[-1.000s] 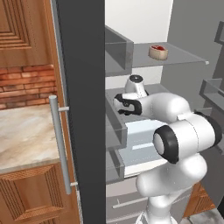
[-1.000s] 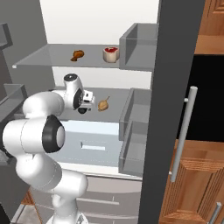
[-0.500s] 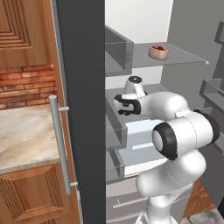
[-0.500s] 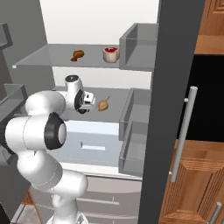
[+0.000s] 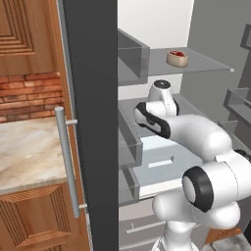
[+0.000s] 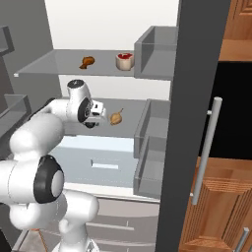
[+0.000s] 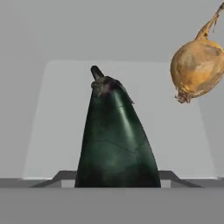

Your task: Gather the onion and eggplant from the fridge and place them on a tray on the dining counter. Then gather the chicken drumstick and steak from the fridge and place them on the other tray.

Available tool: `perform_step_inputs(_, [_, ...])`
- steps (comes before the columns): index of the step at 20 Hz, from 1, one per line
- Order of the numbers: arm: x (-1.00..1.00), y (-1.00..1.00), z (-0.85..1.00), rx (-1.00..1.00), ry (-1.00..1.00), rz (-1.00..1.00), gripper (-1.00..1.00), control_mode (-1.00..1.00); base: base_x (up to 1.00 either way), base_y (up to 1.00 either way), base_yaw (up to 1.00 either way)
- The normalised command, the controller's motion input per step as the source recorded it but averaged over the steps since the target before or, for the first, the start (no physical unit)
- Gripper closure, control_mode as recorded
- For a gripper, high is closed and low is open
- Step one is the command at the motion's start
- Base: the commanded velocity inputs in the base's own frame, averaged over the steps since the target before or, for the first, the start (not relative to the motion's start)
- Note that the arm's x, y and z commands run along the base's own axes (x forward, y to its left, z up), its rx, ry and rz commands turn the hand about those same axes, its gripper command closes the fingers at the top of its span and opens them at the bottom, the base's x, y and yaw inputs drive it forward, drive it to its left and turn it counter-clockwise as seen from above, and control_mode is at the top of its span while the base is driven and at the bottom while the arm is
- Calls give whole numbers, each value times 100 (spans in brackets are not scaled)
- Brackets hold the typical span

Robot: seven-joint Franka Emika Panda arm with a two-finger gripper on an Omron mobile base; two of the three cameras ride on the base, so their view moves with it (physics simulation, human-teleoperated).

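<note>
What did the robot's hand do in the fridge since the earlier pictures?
The gripper closed its jaws on the eggplant on the middle shelf; the arm visibly shifted. The onion beside it, the chicken drumstick and the steak on the upper shelf stayed put, and the fridge door stayed open.

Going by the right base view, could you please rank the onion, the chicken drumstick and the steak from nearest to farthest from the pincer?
1. The onion: on the middle shelf, just right of the pincer.
2. The chicken drumstick: on the upper shelf, above the pincer.
3. The steak: on the upper shelf, further right; only slightly farther than the drumstick.
</note>
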Motion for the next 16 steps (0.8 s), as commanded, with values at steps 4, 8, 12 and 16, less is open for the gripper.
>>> perform_step_inputs(4, [-97,-30,38,0,0,-1,100,-100,0,0,0])
perform_step_inputs(8, [-100,-26,38,0,-4,-2,100,-100,0,0,0])
perform_step_inputs(12, [-100,-24,50,0,-5,-1,100,-100,0,0,0])
perform_step_inputs(16, [-100,-24,49,0,-6,-2,100,-100,0,0,0])
